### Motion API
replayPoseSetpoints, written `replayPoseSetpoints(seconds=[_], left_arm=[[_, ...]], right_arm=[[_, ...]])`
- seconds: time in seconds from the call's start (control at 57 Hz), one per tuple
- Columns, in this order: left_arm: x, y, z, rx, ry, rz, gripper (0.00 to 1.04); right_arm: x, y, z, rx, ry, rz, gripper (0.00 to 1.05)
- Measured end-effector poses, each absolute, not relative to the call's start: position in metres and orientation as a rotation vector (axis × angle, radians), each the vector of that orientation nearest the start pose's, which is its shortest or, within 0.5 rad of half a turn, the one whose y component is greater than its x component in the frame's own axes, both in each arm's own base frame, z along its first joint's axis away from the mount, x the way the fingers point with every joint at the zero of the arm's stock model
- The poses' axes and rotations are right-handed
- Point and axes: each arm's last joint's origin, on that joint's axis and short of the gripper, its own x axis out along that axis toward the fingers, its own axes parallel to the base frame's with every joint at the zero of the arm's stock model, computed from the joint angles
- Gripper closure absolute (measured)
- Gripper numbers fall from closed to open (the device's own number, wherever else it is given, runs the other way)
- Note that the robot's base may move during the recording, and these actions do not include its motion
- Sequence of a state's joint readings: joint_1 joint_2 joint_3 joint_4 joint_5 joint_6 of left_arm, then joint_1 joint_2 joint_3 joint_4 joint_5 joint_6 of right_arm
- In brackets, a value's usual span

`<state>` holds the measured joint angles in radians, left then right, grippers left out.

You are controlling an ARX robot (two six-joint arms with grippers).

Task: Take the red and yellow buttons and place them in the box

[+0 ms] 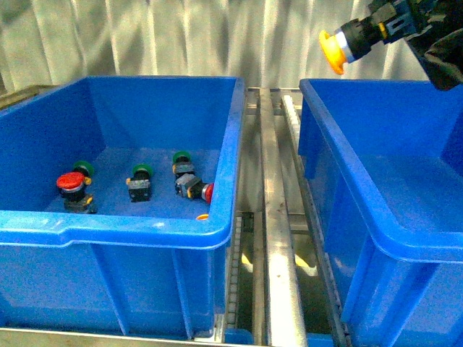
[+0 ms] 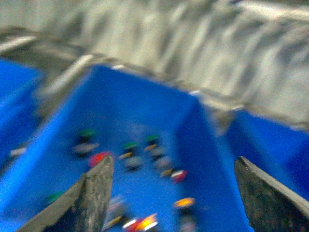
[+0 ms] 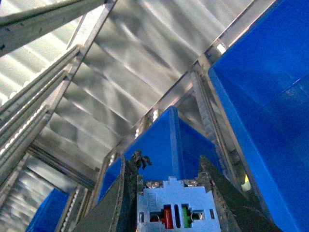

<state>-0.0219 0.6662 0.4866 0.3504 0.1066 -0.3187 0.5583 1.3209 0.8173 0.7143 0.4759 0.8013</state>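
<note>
My right gripper [image 1: 380,30] is shut on a yellow button [image 1: 333,49] and holds it high over the near-left corner of the right blue box [image 1: 405,181], cap pointing left. In the right wrist view the fingers [image 3: 123,203] clamp the button's pale contact block [image 3: 174,210]. The left blue bin [image 1: 108,228] holds a red button [image 1: 70,181], another red button [image 1: 207,192] on its side, and a yellow cap [image 1: 202,216] at the front wall. My left gripper [image 2: 178,193] is open above this bin; its view is blurred and shows a red cap [image 2: 99,158].
Three green-capped buttons [image 1: 141,172] lie among the others in the left bin. Metal conveyor rails [image 1: 278,217] run between the two bins. A corrugated wall [image 1: 181,36] stands behind. The right box's floor shows no objects.
</note>
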Motion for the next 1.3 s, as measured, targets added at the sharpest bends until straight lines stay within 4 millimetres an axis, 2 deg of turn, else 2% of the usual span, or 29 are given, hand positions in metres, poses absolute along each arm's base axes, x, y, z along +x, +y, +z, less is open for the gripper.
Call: replayPoseSetpoints(seconds=[0.053,0.07,0.105,0.158,0.211,0.351,0.527,0.649,0.772,1.158,1.299], left_arm=[[0.135,0.000,0.260,-0.173,-0.030,0.000,0.44],[0.126,0.000,0.245,-0.134,-0.002,0.006,0.49],[0.119,0.000,0.232,-0.108,0.019,0.004,0.55],[0.104,0.000,0.198,-0.057,0.053,0.001,0.69],[0.100,0.000,0.188,-0.037,0.033,0.000,0.80],[0.098,0.000,0.188,-0.020,0.002,-0.001,1.03],[0.098,0.000,0.182,-0.014,0.004,-0.001,1.02],[0.098,0.000,0.178,-0.012,0.005,-0.001,1.02],[0.098,0.000,0.169,-0.011,0.003,0.000,1.02],[0.097,0.000,0.170,-0.010,-0.005,-0.001,1.02],[0.097,0.000,0.170,-0.010,-0.005,0.000,0.80]], right_arm=[[0.251,0.146,0.312,0.870,-0.136,0.147,0.79],[0.250,0.146,0.313,0.860,-0.137,0.147,0.79],[0.249,0.148,0.313,0.843,-0.140,0.139,0.79],[0.245,0.151,0.313,0.801,-0.136,0.147,0.79],[0.242,0.151,0.312,0.758,-0.142,0.127,0.79],[0.234,0.144,0.313,0.636,-0.174,0.060,0.79],[0.224,0.134,0.318,0.503,-0.190,-0.071,0.79],[0.217,0.137,0.318,0.425,-0.180,-0.071,0.79],[0.215,0.142,0.317,0.402,-0.175,-0.059,0.79],[0.213,0.146,0.318,0.400,-0.189,-0.038,0.79],[0.214,0.146,0.316,0.393,-0.183,-0.009,0.79]])
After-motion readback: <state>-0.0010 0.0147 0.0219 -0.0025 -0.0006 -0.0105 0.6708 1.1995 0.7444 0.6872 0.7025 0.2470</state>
